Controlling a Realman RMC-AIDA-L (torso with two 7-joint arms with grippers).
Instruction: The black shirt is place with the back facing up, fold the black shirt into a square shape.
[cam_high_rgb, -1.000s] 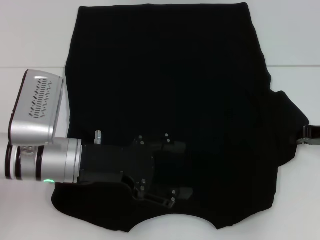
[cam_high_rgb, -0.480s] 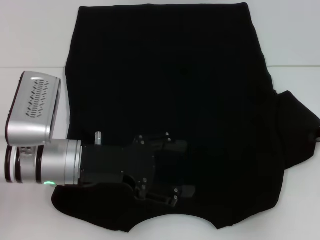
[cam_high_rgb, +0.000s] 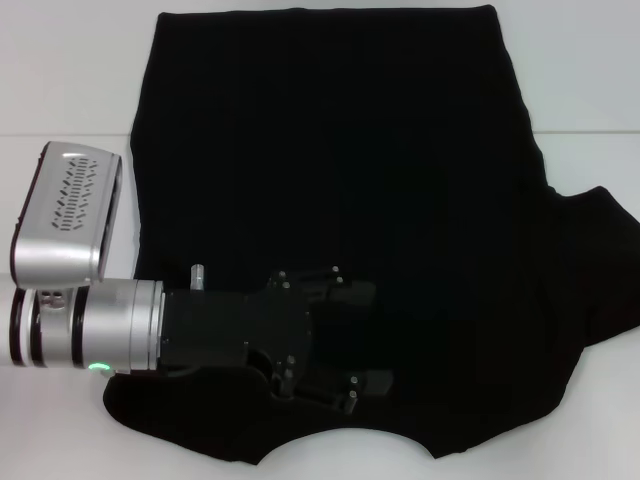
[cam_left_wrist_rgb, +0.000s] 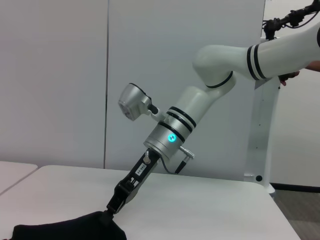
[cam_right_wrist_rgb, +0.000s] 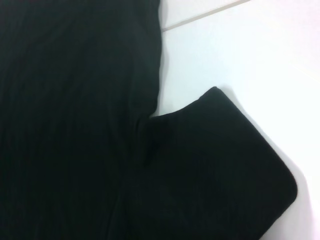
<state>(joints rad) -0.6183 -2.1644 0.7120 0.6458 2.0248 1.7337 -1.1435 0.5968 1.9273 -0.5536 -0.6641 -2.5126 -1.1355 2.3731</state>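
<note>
Large black soft-fabric shirt (cam_high_rgb: 340, 200) spread flat on white table (cam_high_rgb: 60, 80); left gripper (cam_high_rgb: 345, 335), fingers apart, hovers well above its near part, right gripper (cam_left_wrist_rgb: 112, 206) pinches the sleeve — risk: bunching or slipping.

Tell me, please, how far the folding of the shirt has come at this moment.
Done: the black shirt lies flat on the table. In hand: the left gripper is well above its near part; the right gripper is at a sleeve. Left: no fold shows, so the square is not begun.
</note>
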